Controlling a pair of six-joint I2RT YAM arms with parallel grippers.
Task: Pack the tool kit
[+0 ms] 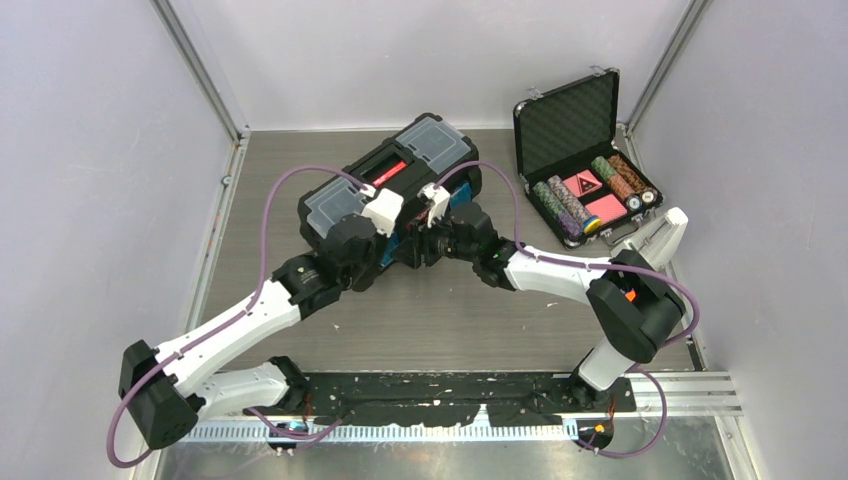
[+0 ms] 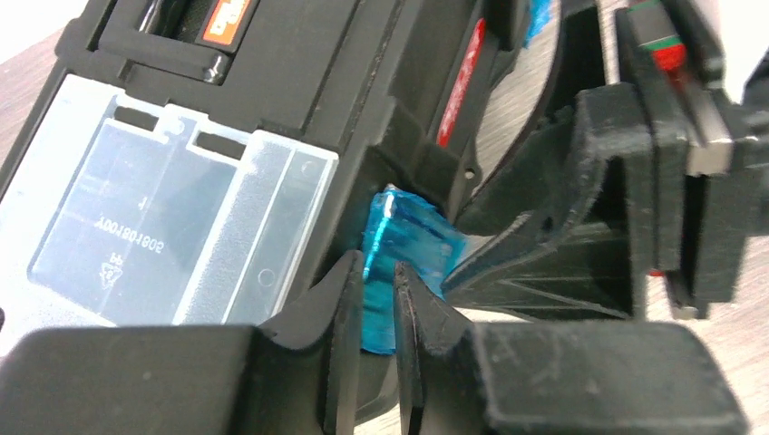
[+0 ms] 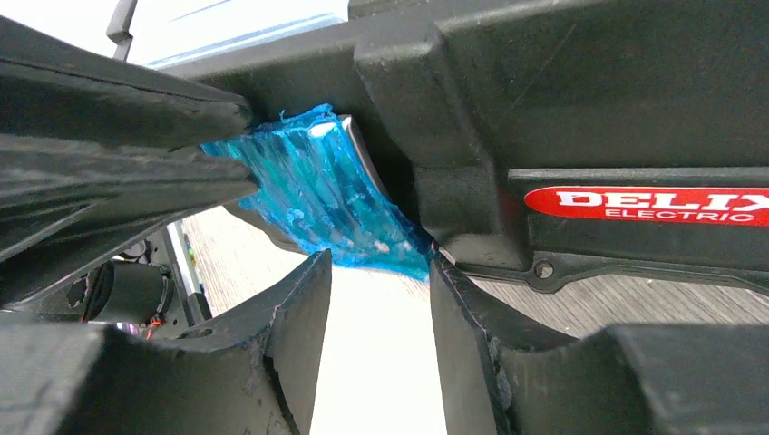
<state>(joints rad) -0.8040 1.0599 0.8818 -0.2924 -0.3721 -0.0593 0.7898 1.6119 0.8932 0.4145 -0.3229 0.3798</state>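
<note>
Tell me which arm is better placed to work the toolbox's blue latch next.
Left, probably: the left gripper is pinched on the blue latch, while the right gripper is part shut right at it, perhaps gripping it too.

Top view: left arm (image 1: 345, 245) and right arm (image 1: 470, 235) cover the toolbox (image 1: 420, 170) front, fingers unseen there. Left wrist view: blue latch (image 2: 408, 249) lower end buried between left fingers (image 2: 331, 344); clear lid (image 2: 163, 208) embossing mirrored but legible. Right wrist view: red label (image 3: 648, 204) cut off at right; latch contact with right fingers (image 3: 290, 326) unclear.
</note>
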